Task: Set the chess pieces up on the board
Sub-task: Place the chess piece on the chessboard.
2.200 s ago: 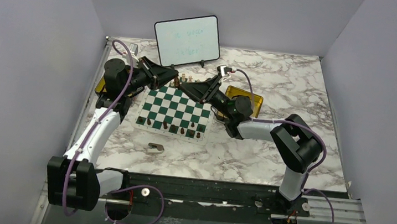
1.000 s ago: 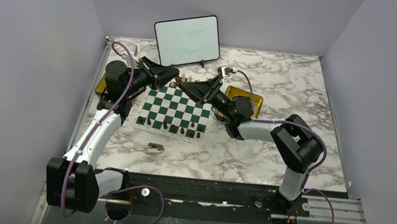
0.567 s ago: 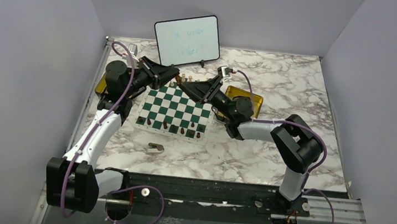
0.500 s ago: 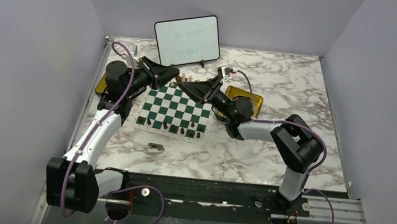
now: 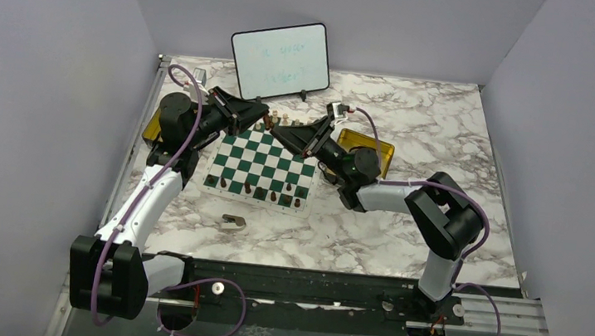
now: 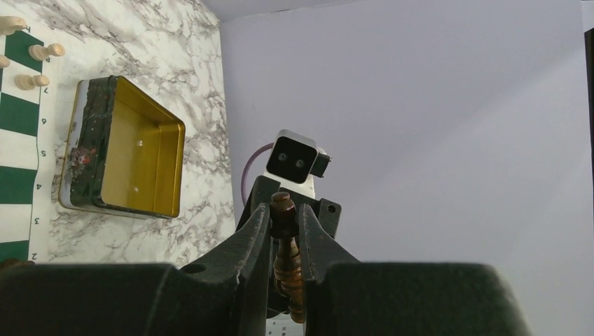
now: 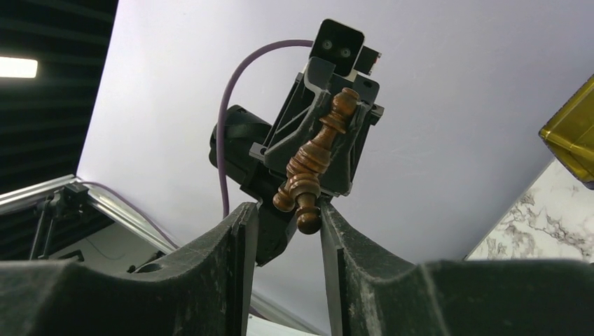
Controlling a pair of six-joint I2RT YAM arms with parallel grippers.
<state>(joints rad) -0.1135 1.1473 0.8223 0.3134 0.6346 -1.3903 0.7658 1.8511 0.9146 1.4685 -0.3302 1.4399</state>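
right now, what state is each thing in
dark brown turned-wood chess piece, held in the air
left hand, shut on that piece
right hand, open, fingers either side of the piece's base
green-and-white checked chessboard mat, flat, only partly set
gold square metal tin, lidless, looks empty
white rectangular whiteboard, propped up, faint writing

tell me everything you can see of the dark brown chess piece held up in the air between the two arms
The dark brown piece looks like glossy turned wood, a slim stack of rings and bulges with a rounded knob at one end. It is held in the air, tilted, and clamped near one end by the left gripper. Its other end sits between the fingers of the right gripper. That end is close to or touching one finger, with a gap to the other. Which chess piece it is cannot be told.
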